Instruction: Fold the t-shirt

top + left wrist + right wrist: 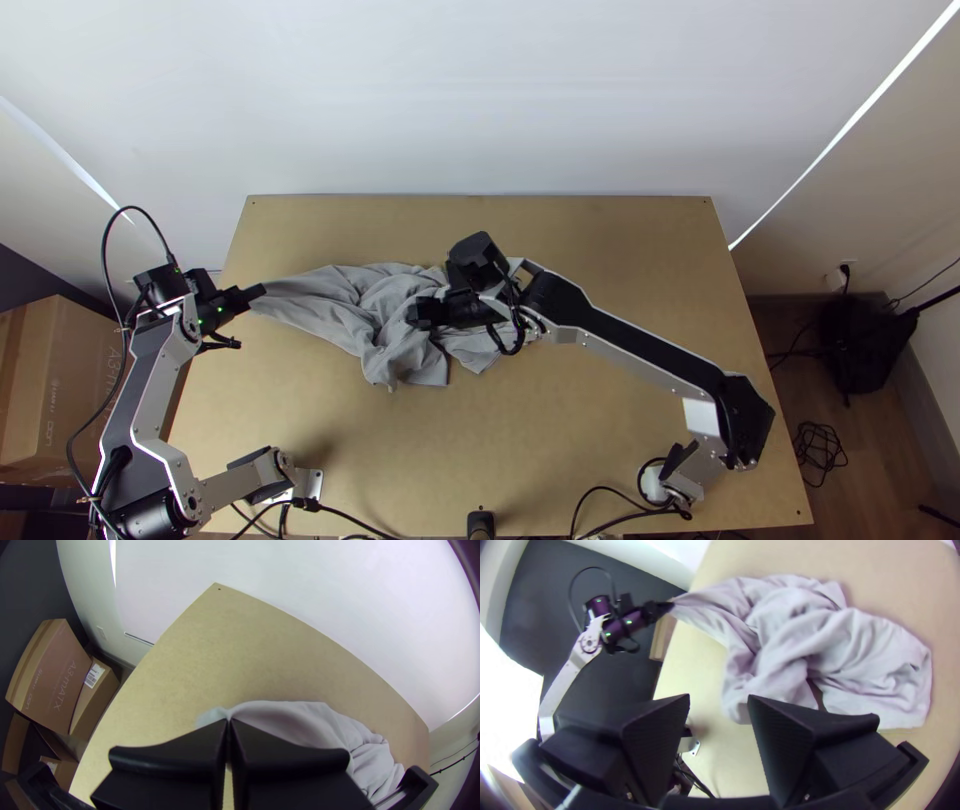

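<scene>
Left gripper [257, 292] pinched on the grey t-shirt's [340, 300] drawn-out end, right gripper [416, 313] wide over bunched folds, we note, wooden table [400, 450] beneath.

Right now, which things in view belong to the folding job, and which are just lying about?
Part of the job:
- grey t-shirt, bunched, one end drawn out
- left gripper, shut on that end
- right gripper, open above the shirt

Lying about:
- cardboard boxes, top view's left
- coiled cable, top view's lower right
</scene>
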Tool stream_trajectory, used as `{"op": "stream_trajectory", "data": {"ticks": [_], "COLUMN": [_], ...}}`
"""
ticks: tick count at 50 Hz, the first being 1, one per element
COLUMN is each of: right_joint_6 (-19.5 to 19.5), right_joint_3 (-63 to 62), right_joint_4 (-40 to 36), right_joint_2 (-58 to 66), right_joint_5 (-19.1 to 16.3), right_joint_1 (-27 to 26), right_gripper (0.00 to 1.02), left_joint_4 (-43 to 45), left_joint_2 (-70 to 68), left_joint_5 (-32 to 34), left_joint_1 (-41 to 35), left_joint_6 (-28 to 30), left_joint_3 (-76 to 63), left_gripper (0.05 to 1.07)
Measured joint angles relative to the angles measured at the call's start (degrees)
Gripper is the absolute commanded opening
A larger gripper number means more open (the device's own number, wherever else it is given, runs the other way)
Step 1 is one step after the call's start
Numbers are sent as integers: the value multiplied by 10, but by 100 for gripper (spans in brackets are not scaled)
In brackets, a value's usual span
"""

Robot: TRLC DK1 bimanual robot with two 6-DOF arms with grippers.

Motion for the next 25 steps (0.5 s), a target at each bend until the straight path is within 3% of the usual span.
{"op": "stream_trajectory", "data": {"ticks": [8,25], "right_joint_6": [26,41], "right_joint_3": [-21,6], "right_joint_4": [-7,-7], "right_joint_2": [42,155], "right_joint_5": [-11,-41], "right_joint_1": [-23,-38], "right_gripper": [55,55], "left_joint_4": [0,0], "left_joint_2": [0,0], "left_joint_5": [10,19], "left_joint_1": [7,23], "left_joint_6": [0,2], "left_joint_3": [0,0], "left_gripper": [8,8]}}
